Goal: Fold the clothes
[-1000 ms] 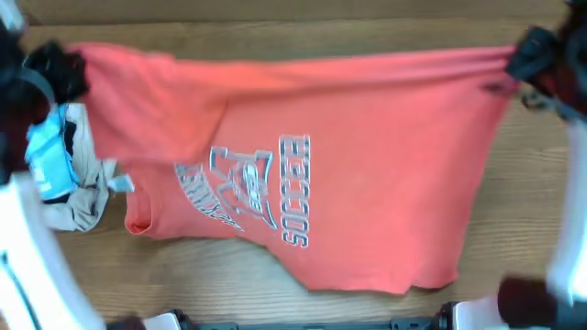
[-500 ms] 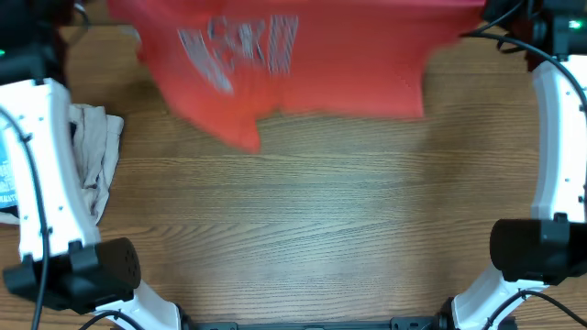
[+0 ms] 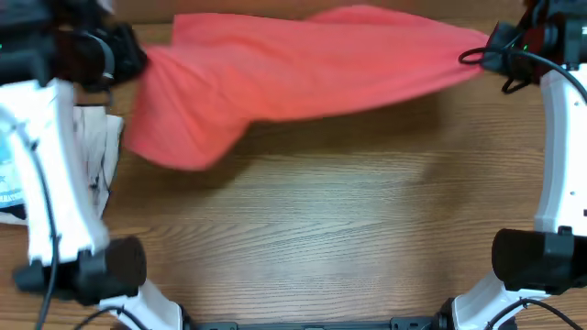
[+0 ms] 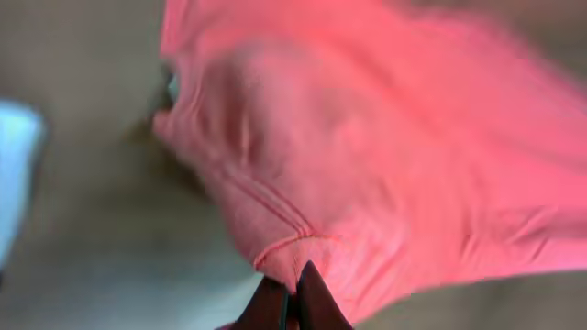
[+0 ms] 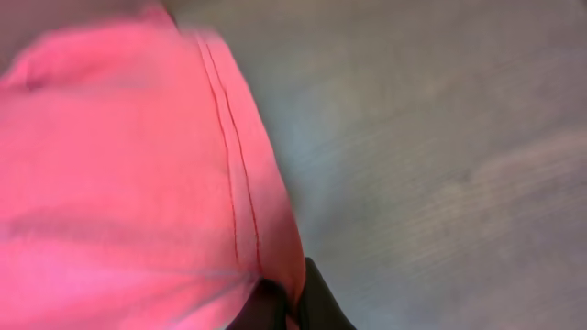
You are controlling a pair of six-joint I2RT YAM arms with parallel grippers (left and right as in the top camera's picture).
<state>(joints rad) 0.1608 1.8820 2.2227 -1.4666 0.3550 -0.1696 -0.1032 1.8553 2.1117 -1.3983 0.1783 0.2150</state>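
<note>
Overhead, L to R. At far left edge, shows a strip of light blue printed tee (image 3: pixel 7 179), mostly hidden behind white left arm (image 3: pixel 50 183). Just beside it, shows beige garment (image 3: pixel 99 151) crumpled on table (image 3: pixel 321 229), partly under same arm. Further up, shows left fingers (image 3: pixel 130 57) clenched on left end of coral-red T-shirt (image 3: pixel 293 69). Shows shirt strung across far side of table btwn both arms, w/ shadow on wood beneath. Lower-left part sags in a rounded, blurred lobe nr beige garment; cannot tell whether touching table. At far right, shows right fingers (image 3: pixel 489 46) pinched on shirt's other end, fabric gathered to a point there.

Left wrist: shows dark fingers at bottom centre, shut tight on a stitched hem of shirt. Fabric fans up & to right, blurred. Pale blue blur at left edge, too soft to identify.

Right wrist: shows dark fingers at bottom centre, likewise closed on shirt edge, right where a double stitch line ends. Shirt fills left half of view; bare wood of table on right, blurred.
</note>
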